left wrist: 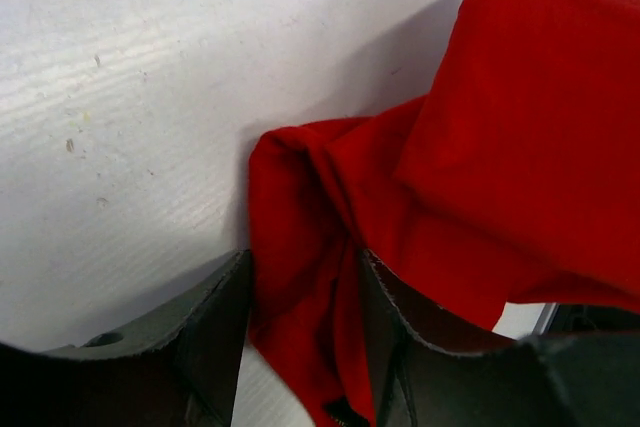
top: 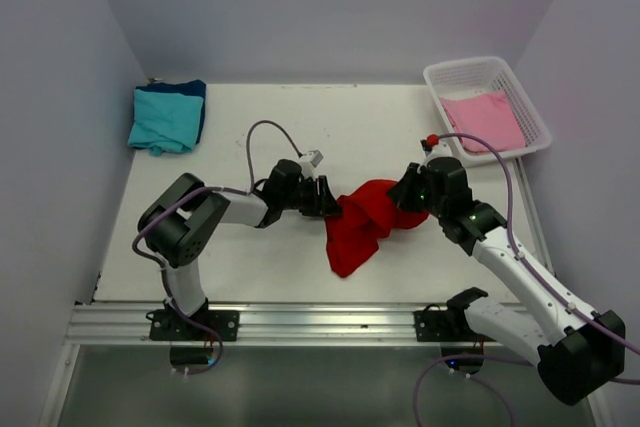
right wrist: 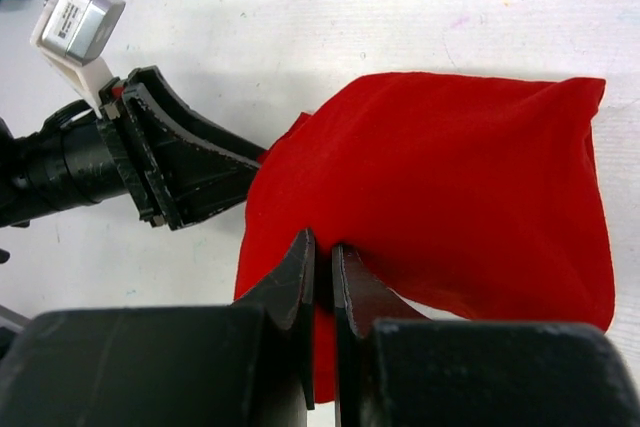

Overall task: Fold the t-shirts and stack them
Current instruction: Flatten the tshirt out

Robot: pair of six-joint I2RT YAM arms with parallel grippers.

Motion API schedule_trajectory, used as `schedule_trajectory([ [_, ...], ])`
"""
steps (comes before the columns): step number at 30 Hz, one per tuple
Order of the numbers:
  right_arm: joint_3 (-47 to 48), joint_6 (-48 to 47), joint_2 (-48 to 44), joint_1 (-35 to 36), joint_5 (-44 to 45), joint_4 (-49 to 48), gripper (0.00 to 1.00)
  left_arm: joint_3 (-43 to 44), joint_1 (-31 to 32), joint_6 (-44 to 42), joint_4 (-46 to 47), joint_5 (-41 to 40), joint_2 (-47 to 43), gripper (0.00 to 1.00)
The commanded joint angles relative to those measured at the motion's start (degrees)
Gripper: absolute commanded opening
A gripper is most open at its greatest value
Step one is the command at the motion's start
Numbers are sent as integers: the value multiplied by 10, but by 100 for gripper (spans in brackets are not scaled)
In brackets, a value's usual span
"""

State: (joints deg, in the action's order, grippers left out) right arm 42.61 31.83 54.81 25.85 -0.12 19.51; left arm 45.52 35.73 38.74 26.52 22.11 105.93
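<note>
The bright red t-shirt (top: 360,222) is bunched at the table's middle, strung between my two grippers, with one end drooping toward the near edge. My left gripper (top: 328,202) is closing on its left edge; in the left wrist view a fold of the red t-shirt (left wrist: 500,147) sits between the fingers of the left gripper (left wrist: 300,267). My right gripper (top: 402,195) grips its right side; in the right wrist view the right gripper (right wrist: 322,242) is pinched on an edge of the red t-shirt (right wrist: 450,177). The left gripper (right wrist: 190,162) also shows there.
A teal t-shirt (top: 165,119) lies folded on a dark blue one (top: 192,89) at the far left corner. A pink t-shirt (top: 485,119) lies in the white lattice basket (top: 440,72) at the far right. Walls close in on three sides.
</note>
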Motion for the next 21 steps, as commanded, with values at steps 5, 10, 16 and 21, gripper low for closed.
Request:
schedule_trajectory([
  [5,1,-9,5,2,19,-24,0,-32,15,-22,-44,32,16,30],
  [10,-1,-11,0,1,21,-18,0,-57,15,-6,21,33,35,9],
  [16,-6,-12,-15,2,37,-11,0,-51,15,-47,-49,-26,-53,0],
  [21,-11,-5,-23,1,73,4,0,10,15,-125,-196,-139,-192,0],
])
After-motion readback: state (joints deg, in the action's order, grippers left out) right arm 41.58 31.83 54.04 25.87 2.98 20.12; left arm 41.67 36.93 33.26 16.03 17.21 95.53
